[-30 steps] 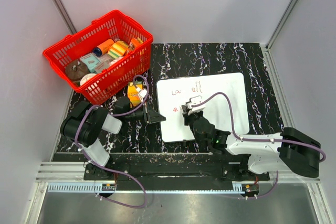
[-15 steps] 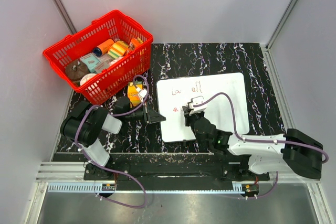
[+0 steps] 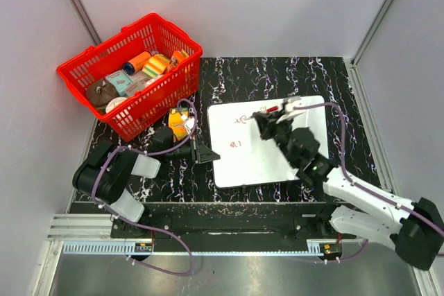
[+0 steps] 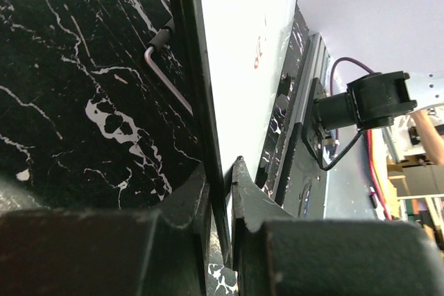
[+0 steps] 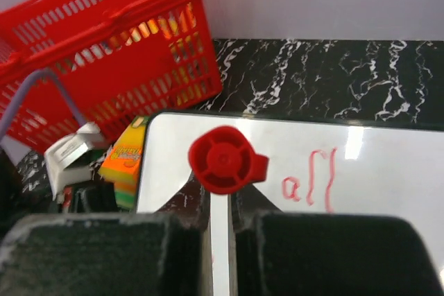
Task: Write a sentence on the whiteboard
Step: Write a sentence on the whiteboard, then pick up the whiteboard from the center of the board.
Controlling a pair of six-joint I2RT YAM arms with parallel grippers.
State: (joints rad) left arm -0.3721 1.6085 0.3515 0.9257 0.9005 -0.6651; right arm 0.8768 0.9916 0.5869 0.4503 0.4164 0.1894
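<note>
The whiteboard (image 3: pixel 277 157) stands at a slant on the black marbled table. My left gripper (image 3: pixel 205 152) is shut on its left rim; the left wrist view shows the dark rim (image 4: pixel 201 102) pinched between the jaws of that gripper (image 4: pixel 220 184). My right gripper (image 3: pixel 269 120) hovers over the board's upper middle, shut on a white pen with a red cap (image 5: pixel 225 159). Of the sentence, red marks (image 3: pixel 236 145) show at the board's left. The word "all" (image 5: pixel 312 185) shows in the right wrist view, just right of the right gripper (image 5: pixel 220 195).
A red basket (image 3: pixel 149 98) full of small items stands at the back left. An orange and yellow sponge pack (image 3: pixel 178 123) lies between the basket and the board. A bent metal rod (image 4: pixel 166 67) lies on the table by the board's rim.
My right gripper has moved with the pen from the board's lower middle up and to the right, and it now covers the word "all" from above. The left gripper keeps its hold.
</note>
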